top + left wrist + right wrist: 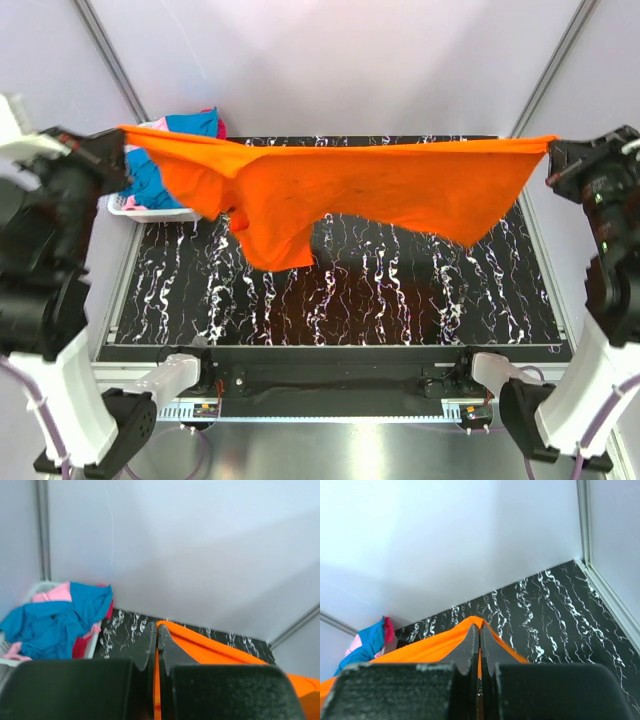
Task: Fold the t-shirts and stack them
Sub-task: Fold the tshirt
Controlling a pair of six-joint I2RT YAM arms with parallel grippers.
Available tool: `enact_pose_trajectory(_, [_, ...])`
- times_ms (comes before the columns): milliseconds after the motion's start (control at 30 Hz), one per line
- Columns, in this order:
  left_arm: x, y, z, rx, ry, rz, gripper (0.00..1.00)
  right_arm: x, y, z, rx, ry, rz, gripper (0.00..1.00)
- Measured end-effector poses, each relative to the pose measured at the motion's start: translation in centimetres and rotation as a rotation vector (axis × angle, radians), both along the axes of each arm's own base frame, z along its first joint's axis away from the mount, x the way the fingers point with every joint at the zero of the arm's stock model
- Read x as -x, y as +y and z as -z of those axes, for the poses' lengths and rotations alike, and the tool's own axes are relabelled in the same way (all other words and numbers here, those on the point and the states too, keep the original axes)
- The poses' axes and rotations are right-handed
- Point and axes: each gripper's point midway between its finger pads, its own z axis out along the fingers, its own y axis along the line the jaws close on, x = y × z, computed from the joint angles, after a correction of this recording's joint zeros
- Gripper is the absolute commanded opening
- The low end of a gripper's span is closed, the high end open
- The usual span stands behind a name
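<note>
The orange t-shirt [380, 190] hangs stretched in the air across the black marbled table [420, 300], reaching nearly from side rail to side rail. The left gripper [120, 145] and right gripper [552, 158] are the 2 holds, each pinching a top corner of the cloth. The shirt sags in folds left of centre. A white basket [135, 210] at the far left corner holds blue, pink and red t-shirts [150, 185].
</note>
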Motion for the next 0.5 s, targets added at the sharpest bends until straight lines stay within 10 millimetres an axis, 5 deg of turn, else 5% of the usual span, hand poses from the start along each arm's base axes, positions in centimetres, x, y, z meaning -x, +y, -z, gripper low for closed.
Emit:
enact_pose_trajectory(133, [3.7,1.0,-2.2,-0.009,-0.078,-0.031,0.0,2.2,0.8,-1.0,0.003,-0.052,-0.021,0.0])
enact_pose_trajectory(267, [3.6,1.6,-2.2,-0.011,-0.069,-0.067,0.0,1.8,1.0,-1.4,-0.013,-0.056,-0.033,0.0])
enact_pose_trajectory(367, [1.0,1.7,-0.9,-0.01,0.008,-0.088,0.0,0.0,0.8,-1.0,-0.031,-0.032,-0.039,0.0])
enact_pose_trajectory(500, [-6.5,1.0,3.0,0.004,0.172,-0.097,0.0,-5.0,0.1,2.7,-0.08,0.059,-0.028,0.0])
